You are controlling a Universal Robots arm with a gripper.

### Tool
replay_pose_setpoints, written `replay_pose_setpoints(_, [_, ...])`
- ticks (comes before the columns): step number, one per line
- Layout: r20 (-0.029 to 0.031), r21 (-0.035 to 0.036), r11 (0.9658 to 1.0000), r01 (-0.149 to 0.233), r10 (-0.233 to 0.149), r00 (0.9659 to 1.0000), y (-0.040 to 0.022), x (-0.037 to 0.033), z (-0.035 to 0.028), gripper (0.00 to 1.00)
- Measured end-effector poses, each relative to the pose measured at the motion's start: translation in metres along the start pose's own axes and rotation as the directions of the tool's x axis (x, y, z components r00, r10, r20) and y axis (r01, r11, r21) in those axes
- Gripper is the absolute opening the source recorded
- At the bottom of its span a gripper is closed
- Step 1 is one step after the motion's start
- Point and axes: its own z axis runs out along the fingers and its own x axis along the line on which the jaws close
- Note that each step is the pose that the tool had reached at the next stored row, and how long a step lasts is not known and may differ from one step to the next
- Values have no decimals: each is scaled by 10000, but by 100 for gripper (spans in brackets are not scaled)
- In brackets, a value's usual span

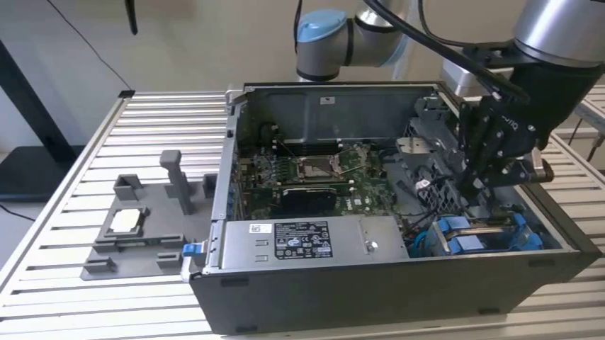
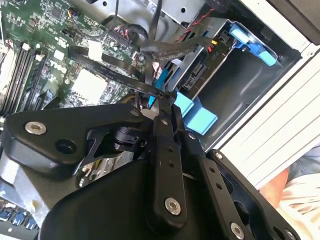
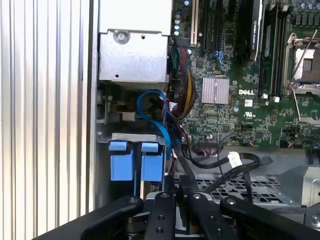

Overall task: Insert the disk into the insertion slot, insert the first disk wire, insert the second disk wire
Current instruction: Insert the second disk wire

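While the arm reaches down from the ext. view's upper right, its forearm stands near vertical over the open computer case, wrist pointing into the case's right-hand end. Claw hangs just above the drive bay area, w/ its black linkage bars visible in both wrist views. In the second wrist view the claw has its fingertips drawn close together around a flat black cable beside a blue cable; whether it truly pinches it I cannot tell.

Disk sits in the insertion slot at the near right corner of the case, blue frame tabs up. First wrist view shows those two blue tabs side by side, w/ a blue cable looping above them.

Motherboard lies in the case's middle, silver power-supply box along the near wall. Grey jig rests on the slatted table, left of the case, apart from it.
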Motion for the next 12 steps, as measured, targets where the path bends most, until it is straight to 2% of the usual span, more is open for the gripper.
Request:
replay_pose_setpoints(3, [72,-109,9999,-1,2,10000,-42,43,1,16])
replay_pose_setpoints(7, [173,-187,9998,-1,4,9999,-94,102,7,16])
replay_pose_setpoints(12, [225,-305,9995,-2,9,9997,-170,182,26,16])
